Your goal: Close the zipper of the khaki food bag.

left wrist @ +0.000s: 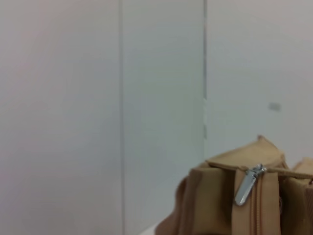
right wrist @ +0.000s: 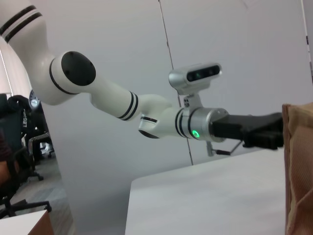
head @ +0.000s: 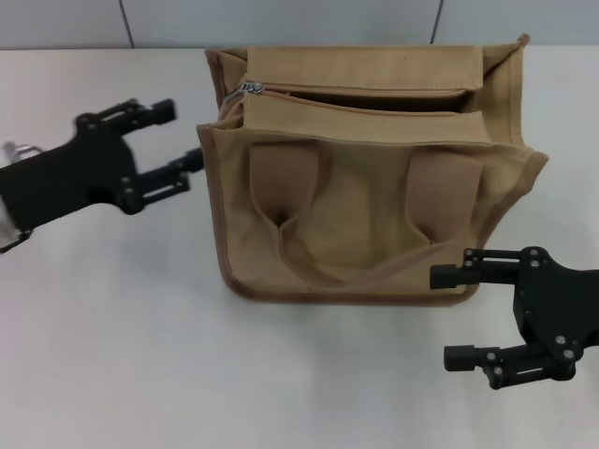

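The khaki food bag (head: 365,187) stands on the white table, handle straps hanging down its front. Its zipper (head: 365,91) runs across the top and gapes open, with the silver pull tab (head: 251,89) at the bag's left end. In the left wrist view the pull tab (left wrist: 247,185) hangs at the bag's end (left wrist: 215,205). My left gripper (head: 178,140) is open just left of the bag, level with its upper left corner. My right gripper (head: 454,316) is open, low in front of the bag's lower right corner.
The white table (head: 122,355) spreads around the bag. A grey panelled wall (head: 281,19) stands behind. The right wrist view shows my left arm (right wrist: 161,117) reaching toward the bag's edge (right wrist: 298,166).
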You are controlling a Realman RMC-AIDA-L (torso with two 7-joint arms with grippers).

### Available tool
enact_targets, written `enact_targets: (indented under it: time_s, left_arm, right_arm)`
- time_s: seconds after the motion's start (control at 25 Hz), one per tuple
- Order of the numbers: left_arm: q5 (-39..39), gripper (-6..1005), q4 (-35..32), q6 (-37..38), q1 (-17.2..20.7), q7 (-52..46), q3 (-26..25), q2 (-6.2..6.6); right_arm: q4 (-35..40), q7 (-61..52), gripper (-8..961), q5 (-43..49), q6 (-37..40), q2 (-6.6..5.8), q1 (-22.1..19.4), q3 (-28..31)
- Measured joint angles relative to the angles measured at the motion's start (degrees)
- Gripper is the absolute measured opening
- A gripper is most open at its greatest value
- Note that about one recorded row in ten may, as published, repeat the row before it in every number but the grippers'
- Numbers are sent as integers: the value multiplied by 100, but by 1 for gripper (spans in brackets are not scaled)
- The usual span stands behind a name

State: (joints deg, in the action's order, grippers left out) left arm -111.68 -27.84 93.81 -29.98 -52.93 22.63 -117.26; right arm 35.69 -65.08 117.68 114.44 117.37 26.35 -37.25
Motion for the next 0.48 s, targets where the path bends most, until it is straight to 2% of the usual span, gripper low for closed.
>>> enact_targets:
  time_s: [0.16,0.48]
  left_arm:
    - [0,710,13,-248,-270,-42,423,-29]
    - [-1,692,25,-595,-559,-82,640,-112]
  right_arm:
    - [0,-1,777,1,11,-12,-47,95]
    - [0,-4,771,1,17,-13,-52,131]
